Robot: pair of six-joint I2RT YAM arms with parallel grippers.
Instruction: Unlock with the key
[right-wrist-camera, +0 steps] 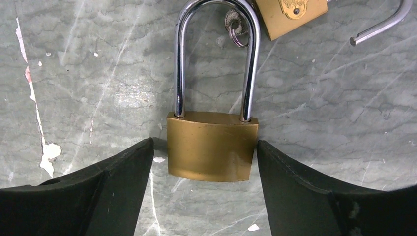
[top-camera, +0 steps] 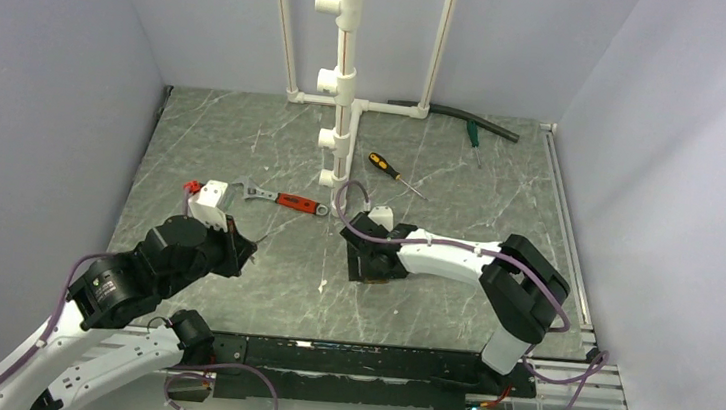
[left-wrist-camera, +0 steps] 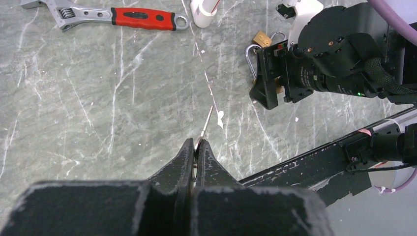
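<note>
A brass padlock (right-wrist-camera: 211,147) with a tall steel shackle (right-wrist-camera: 252,59) lies flat on the marble table. My right gripper (right-wrist-camera: 205,162) is open and straddles its body: the right finger (right-wrist-camera: 295,182) touches the lock's side, and a narrow gap remains at the left finger (right-wrist-camera: 113,182). In the top view this gripper (top-camera: 374,261) is low over the table's middle. My left gripper (left-wrist-camera: 197,143) is shut on the key (left-wrist-camera: 207,123), a thin silver strip seen edge-on poking past the fingertips. It hovers to the left of the lock, well apart from it (top-camera: 234,248).
A smaller brass padlock (right-wrist-camera: 290,14) with an open shackle (right-wrist-camera: 378,27) and a key ring (right-wrist-camera: 236,29) lie just beyond the big lock. A red-handled wrench (top-camera: 289,201), a black-and-orange screwdriver (top-camera: 389,170), a white pipe stand (top-camera: 343,83) and a black hose (top-camera: 468,118) lie farther back.
</note>
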